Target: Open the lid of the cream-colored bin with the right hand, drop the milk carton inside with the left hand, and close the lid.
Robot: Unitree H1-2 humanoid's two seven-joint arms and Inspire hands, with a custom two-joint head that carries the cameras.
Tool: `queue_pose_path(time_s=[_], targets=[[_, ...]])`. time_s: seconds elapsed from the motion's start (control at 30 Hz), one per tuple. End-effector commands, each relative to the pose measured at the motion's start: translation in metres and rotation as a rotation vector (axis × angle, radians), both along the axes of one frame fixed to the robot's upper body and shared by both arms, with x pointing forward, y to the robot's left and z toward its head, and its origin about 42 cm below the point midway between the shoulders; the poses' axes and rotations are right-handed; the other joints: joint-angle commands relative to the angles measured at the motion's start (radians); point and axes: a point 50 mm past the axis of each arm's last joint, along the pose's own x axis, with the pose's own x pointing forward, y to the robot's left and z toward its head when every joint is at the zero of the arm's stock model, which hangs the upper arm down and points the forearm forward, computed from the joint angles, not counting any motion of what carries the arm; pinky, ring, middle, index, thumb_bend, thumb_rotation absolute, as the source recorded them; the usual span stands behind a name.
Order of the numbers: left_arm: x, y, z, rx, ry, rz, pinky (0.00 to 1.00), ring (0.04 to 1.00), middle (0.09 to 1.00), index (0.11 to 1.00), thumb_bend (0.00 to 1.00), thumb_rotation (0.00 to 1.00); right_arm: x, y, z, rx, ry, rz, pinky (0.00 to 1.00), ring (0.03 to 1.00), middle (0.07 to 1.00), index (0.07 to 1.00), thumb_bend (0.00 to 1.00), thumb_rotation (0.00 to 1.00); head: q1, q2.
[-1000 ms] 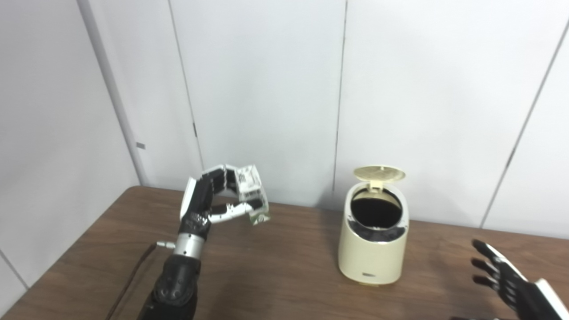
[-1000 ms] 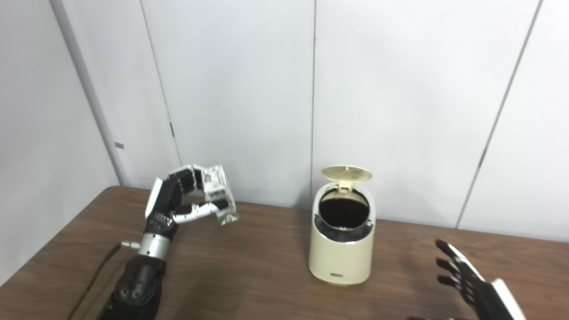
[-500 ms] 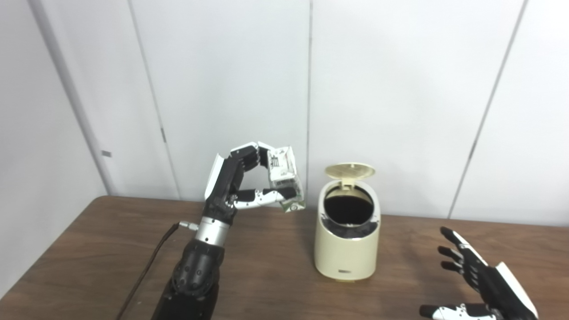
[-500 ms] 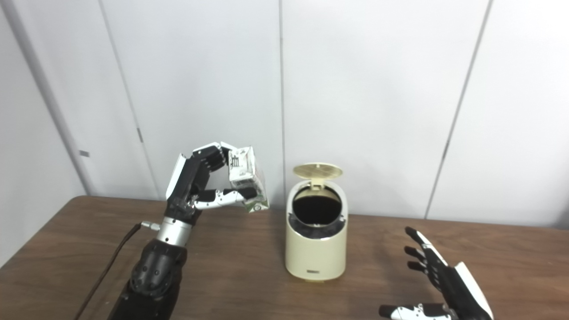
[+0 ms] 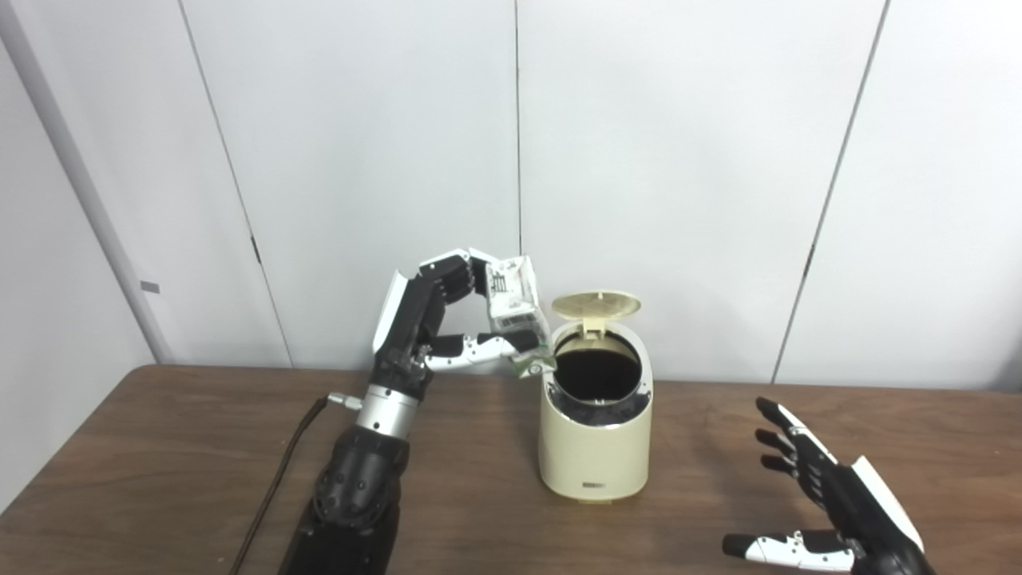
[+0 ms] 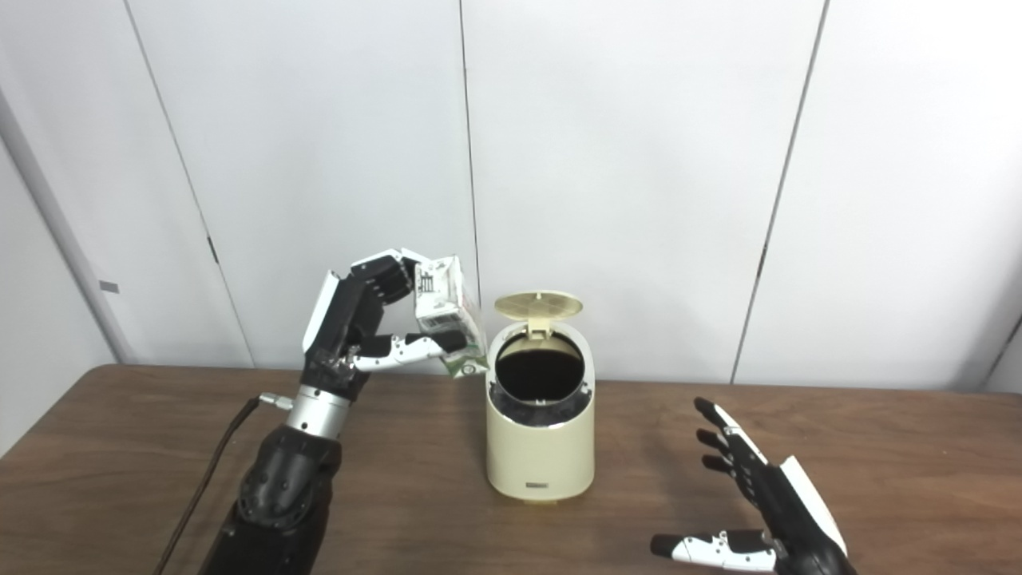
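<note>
Since a second ago the left hand [image 5: 435, 319] has carried the milk carton [image 5: 515, 307] across the brown bench [image 5: 160, 447] from well to the left of the cream-colored bin [image 5: 595, 435] to just beside its rim; the camera has also swung, so the whole scene sits differently in both views. The carton is clamped between the hand's fingers [image 5: 455, 271] above and its thumb below, raised off the bench and tilted, its green-printed lower corner at about 9 o'clock of the bin's dark opening and level with the rim. Whether that corner touches the rim cannot be told. The carton is not yet over the opening.

The bin stands upright near the middle of the bench, its round lid [image 5: 596, 303] tipped up on the hinge at the 12 o'clock side, leaving the black interior exposed. A small dark label marks the base of its front wall.

The right hand [image 6: 762, 499] waits low at about 4 o'clock from the bin, well apart from it, fingers spread and holding nothing, thumb stretched toward the left. A dark cable [image 5: 275, 479] runs along the bench beside the left forearm. White wall panels [image 5: 679, 160] fill the background.
</note>
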Motion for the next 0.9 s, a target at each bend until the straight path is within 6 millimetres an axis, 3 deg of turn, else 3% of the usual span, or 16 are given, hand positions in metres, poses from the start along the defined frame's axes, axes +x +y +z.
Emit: queue_pose_path(time_s=[0.0, 0.4, 0.87], targets=[[0.008, -0.013, 0.037, -0.021, -0.111, -0.037, 0.48, 0.528, 0.476, 0.519, 0.52, 0.0, 0.005, 0.003, 0.017, 0.004, -0.093, 0.018, 0.82, 0.911, 0.971, 0.947, 0.79, 0.15, -0.005, 0.002], [0.019, -0.034, 0.028, -0.011, -0.052, -0.095, 0.48, 0.519, 0.476, 0.517, 0.52, 0.0, 0.003, 0.003, 0.014, -0.009, -0.107, -0.001, 0.8, 0.903, 0.968, 0.938, 0.79, 0.17, -0.034, 0.002], [0.03, -0.046, 0.018, 0.096, -0.036, 0.021, 0.49, 0.528, 0.484, 0.507, 0.52, 0.0, 0.001, 0.004, 0.01, 0.01, -0.107, -0.011, 0.82, 0.905, 0.971, 0.939, 0.79, 0.16, -0.056, 0.009]])
